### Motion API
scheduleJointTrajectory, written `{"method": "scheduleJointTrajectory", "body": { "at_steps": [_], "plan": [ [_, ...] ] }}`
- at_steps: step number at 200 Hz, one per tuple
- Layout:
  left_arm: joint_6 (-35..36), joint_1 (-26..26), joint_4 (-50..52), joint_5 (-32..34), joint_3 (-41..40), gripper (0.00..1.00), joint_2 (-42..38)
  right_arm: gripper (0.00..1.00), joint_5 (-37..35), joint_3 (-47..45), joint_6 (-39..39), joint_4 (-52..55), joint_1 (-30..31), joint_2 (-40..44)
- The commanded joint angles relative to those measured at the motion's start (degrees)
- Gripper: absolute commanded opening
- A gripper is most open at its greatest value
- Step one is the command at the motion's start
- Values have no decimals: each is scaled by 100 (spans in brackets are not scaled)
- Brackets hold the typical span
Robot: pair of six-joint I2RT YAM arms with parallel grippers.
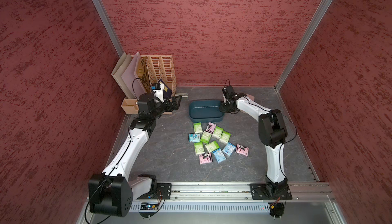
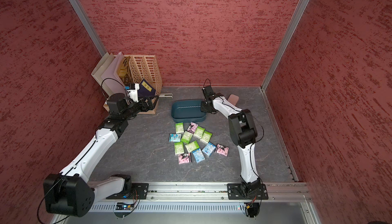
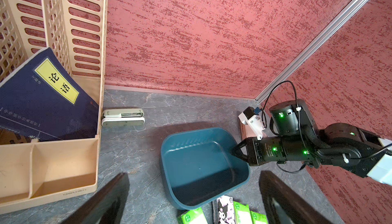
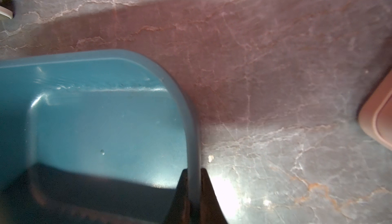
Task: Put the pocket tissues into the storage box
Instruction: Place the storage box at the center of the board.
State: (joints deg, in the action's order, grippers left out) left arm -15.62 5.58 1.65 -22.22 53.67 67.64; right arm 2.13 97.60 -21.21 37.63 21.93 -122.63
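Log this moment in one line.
right hand: shut on storage box rim | left hand: open, empty | pocket tissues: loose on table, none boxed

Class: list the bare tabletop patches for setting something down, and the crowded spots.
Bare: between left arm and the scattered plastic tissue packets; between packets and front metal rail. Crowded: from packets to dark teal plastic tub; beige slotted organizer corner.

Storage box [image 4: 192, 127] clear, wholly in frame from above
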Motion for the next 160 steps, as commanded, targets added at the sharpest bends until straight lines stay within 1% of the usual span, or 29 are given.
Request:
{"method": "scheduleJointTrajectory", "body": {
  "at_steps": [1,41,68,109,160],
  "plan": [
    [80,26,-30,-15,-36,100,39,0,35,-181,-156,-246,17,266],
    [21,26,-35,16,-41,100,13,0,137,-540,-507,-474,21,352],
    [24,24,-25,35,-40,100,24,0,103,-644,-521,-568,15,363],
    [41,24,12,55,-14,100,21,0,31,-520,-551,-590,20,267],
    [61,24,51,64,-31,100,-5,0,-31,-34,-439,-442,19,-6]
  ]
}}
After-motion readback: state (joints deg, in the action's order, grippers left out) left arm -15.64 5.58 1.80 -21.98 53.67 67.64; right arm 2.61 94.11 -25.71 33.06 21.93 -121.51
